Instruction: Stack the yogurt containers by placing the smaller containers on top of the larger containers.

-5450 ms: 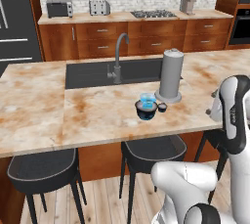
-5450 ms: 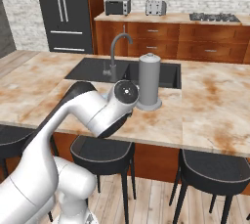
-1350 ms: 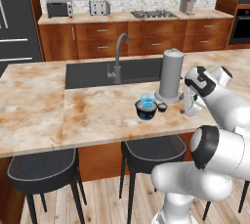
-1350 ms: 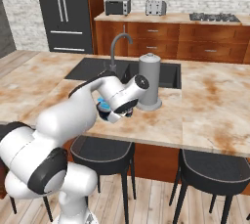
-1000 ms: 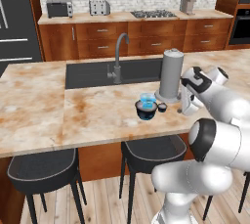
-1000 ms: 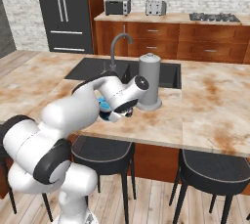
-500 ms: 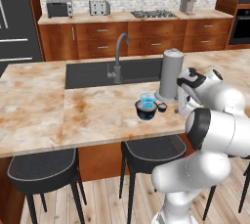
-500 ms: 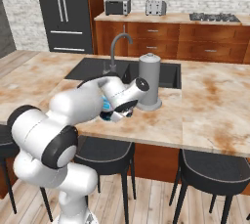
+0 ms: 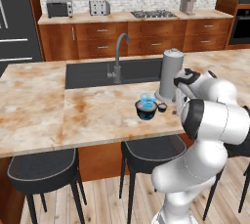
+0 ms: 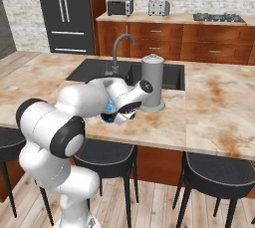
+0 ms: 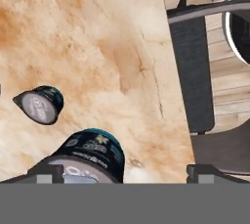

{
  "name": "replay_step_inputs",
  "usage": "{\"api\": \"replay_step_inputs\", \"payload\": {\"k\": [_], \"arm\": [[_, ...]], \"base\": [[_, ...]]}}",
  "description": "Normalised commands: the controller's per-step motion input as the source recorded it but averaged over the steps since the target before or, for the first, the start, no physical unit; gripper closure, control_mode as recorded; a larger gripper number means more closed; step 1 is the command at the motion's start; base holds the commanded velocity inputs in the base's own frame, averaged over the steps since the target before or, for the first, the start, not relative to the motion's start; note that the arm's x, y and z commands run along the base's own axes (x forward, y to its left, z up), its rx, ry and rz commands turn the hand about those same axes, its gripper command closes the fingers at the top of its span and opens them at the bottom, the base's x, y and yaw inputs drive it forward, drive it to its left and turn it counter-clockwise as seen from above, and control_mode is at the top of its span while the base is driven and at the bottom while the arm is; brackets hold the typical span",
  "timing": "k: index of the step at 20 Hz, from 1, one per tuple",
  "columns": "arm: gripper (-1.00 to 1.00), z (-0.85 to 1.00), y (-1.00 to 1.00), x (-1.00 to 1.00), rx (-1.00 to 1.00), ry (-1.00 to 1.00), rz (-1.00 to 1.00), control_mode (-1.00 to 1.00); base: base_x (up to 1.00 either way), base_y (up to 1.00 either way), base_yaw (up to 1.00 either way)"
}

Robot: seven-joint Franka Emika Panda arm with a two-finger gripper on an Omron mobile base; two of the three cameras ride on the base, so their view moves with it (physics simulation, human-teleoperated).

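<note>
1. My gripper (image 11: 124, 171) stands spread wide with nothing between the fingers (image 11: 49, 173); in the hand view one dark tip rises at the lower left and the other at the lower right.
2. In that view the dark navy tub (image 11: 90, 153) sits close in front of the left tip, its dark wall and pale greyish top facing me. I cannot tell whether the tip touches it.
3. Beyond the tub and apart from it, the tiny dark cup (image 11: 40, 103) rests on the marble counter (image 11: 102, 47), pale top turned toward me.
4. From the left base view, my hand (image 9: 188, 82) hangs just right of the tub (image 9: 146, 110), low over the counter (image 9: 93, 113).
5. There the light-blue cup (image 9: 147, 100) sits on top of the tub.
6. The tiny dark cup (image 9: 162, 106) stands just right of the tub, between it and my hand.
7. The tall grey cylinder (image 9: 170, 74) rises close behind the tub, to its right.
8. The sink (image 9: 97, 74) with its faucet (image 9: 118, 59) lies behind the tub to the left.
9. A black stool (image 9: 156, 152) stands beneath the counter edge below the tub.
</note>
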Motion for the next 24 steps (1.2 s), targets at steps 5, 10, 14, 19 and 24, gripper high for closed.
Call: {"api": "replay_step_inputs", "payload": {"k": [5, 10, 14, 19, 24], "arm": [[-1.0, -0.1, -0.04, 0.12, 0.02, 0.07, 0.02, -1.0], [-1.0, -0.1, -0.03, 0.15, 0.04, 0.05, 0.02, -1.0], [-1.0, -0.06, -0.03, 0.22, 0.05, 0.0, 0.02, -1.0], [-1.0, -0.05, -0.05, 0.22, 0.05, 0.0, 0.0, -1.0], [-1.0, -0.13, -0.08, 0.16, 0.03, 0.01, 0.01, -1.0]], "base": [[0.0, 0.0, 0.0], [0.0, 0.0, 0.0], [0.0, 0.0, 0.0], [0.0, 0.0, 0.0], [0.0, 0.0, 0.0]]}}
